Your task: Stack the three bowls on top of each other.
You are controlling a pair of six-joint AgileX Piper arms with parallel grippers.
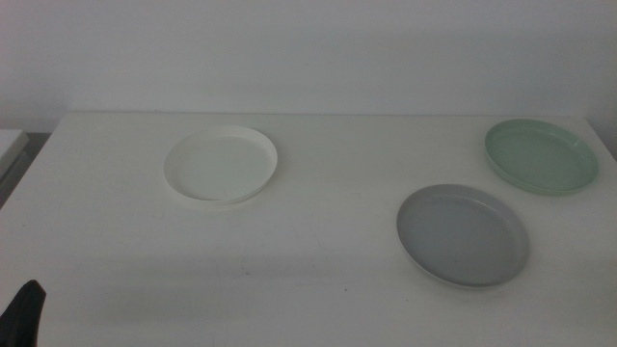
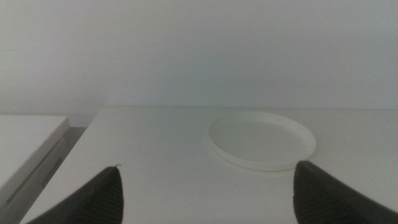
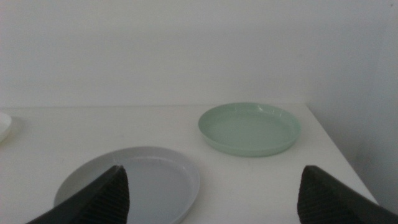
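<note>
Nearest, at the table's point(image 1: 318, 289) front left corner: left gripper point(image 2: 208, 193), low and level, jaws spread wide, empty, aimed across the top at the white bowl point(image 1: 221, 165). Front right, out of the middle view: right gripper point(image 3: 211, 193), likewise low, jaws wide apart, holding nothing. Just beyond it, right of centre: grey bowl point(image 1: 463, 235). Farther back near the right edge: mint green bowl point(image 1: 541, 156), close beside the grey, not touching. White bowl left of centre, well apart from both.
</note>
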